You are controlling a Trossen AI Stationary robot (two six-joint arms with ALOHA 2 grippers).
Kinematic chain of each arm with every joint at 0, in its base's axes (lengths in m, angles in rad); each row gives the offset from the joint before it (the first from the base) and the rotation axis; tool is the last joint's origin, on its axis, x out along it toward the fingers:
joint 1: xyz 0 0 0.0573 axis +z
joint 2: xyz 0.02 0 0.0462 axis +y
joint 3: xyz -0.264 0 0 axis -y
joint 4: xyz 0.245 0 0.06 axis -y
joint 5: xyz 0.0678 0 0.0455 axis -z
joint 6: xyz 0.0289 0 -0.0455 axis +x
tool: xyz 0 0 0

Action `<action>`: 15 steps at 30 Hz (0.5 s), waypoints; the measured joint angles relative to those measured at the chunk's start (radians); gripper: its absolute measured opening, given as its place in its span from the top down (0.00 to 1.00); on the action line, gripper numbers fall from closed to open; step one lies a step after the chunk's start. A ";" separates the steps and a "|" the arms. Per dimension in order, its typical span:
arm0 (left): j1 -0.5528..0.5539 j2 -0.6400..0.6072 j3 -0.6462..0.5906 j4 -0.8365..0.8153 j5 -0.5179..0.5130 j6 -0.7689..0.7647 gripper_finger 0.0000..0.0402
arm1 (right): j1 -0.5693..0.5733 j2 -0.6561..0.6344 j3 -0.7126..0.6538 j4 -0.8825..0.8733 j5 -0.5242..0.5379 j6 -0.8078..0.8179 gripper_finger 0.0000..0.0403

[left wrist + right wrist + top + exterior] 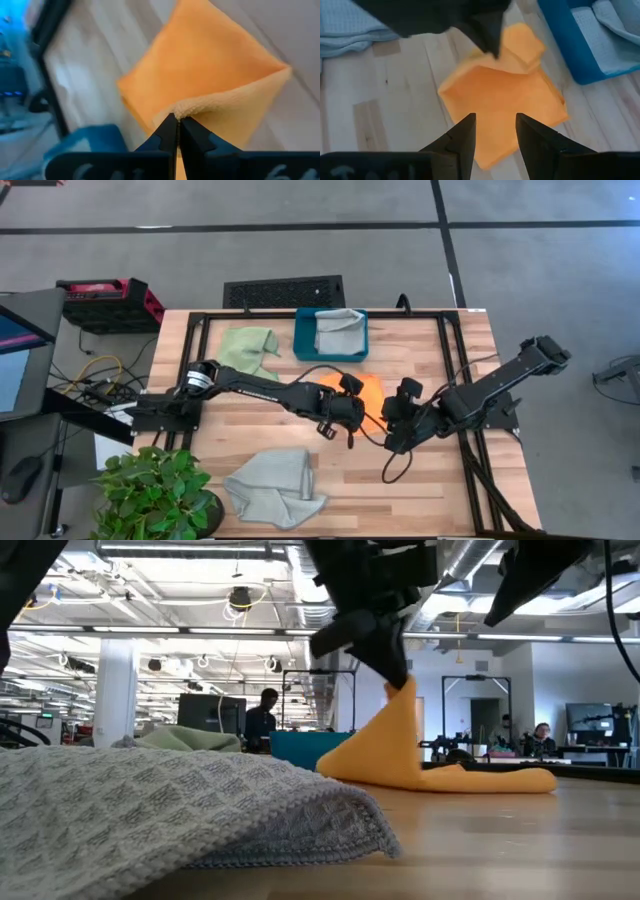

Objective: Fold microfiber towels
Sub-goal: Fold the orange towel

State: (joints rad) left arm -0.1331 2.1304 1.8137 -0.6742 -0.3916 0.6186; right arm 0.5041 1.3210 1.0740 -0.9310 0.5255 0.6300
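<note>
A: Orange microfiber, a soft square towel (371,390), is seen near the middle of the pale wooden counter (450,490), most of it lying flat while one corner is drawn up into a peak.

B: By what is that corner held?

A: It is pinched by the left end effector (176,120), whose fingers are closed together on the cloth's edge. The right end effector (496,125) is held above the flat part of the towel with its fingers apart and nothing between them.

B: And the other towels?

A: A light green towel (250,346) is left crumpled towards the far left of the counter, a pale grey waffle-textured towel (272,487) is bunched at the near edge, and another pale grey towel (338,330) is lying in the rigid teal rectangular tray (303,340) just beyond the orange one.

B: What could be spoiled from here?

A: Only a thin edge is gripped, so the corner could be lost if it is pulled quickly. With the flat part unpinned, the whole cloth could be dragged along instead of being folded, and a skewed crease would be left. The two arms are close together, so contact between them is also a risk.
</note>
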 joint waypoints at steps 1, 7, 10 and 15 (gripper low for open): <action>0.005 0.000 0.000 0.025 0.002 0.016 1.00 | 0.000 -0.001 0.000 0.000 0.000 0.000 0.60; 0.034 0.000 0.000 0.123 0.002 0.050 1.00 | 0.000 0.006 0.000 0.000 0.000 0.000 0.60; 0.042 0.000 0.000 0.184 0.005 0.092 1.00 | 0.000 0.010 0.000 -0.004 -0.001 -0.001 0.60; 0.047 0.028 0.000 0.268 0.041 0.149 1.00 | 0.000 0.008 0.000 -0.003 -0.001 -0.001 0.60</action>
State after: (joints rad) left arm -0.0864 2.1588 1.8137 -0.4060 -0.3504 0.7674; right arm 0.5045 1.3293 1.0737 -0.9344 0.5248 0.6292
